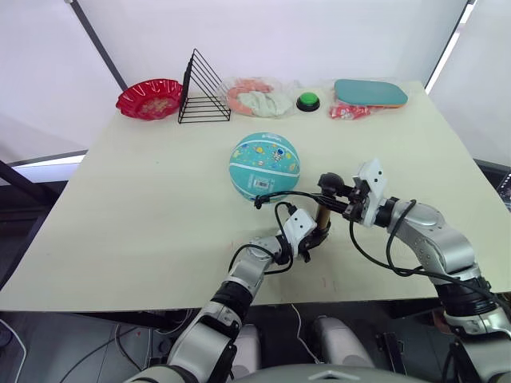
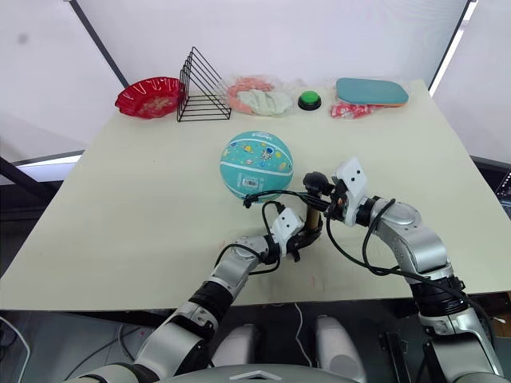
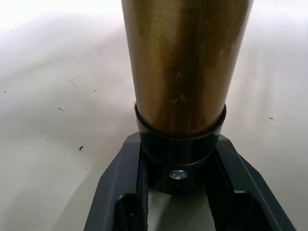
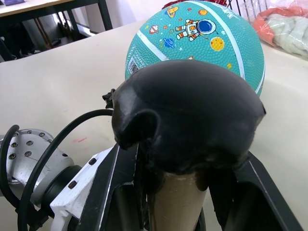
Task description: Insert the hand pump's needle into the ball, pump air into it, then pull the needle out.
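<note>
I have the left gripper [image 3: 178, 192] clamped on the rigid, slippery hand pump [image 3: 185, 62] base, right gripper [image 4: 185, 192] squeezing beneath its T-handle [image 4: 185, 115], ball [image 1: 264, 166] at eleven o'clock.

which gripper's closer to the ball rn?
Right. The right gripper grips the pump's handle end, just off the ball's right side. The left gripper clamps the pump's base, lower and farther from the ball.

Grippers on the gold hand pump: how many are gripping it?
2. The left gripper clamps the black base of the gold hand pump; the right gripper grips just below its black T-handle.
</note>
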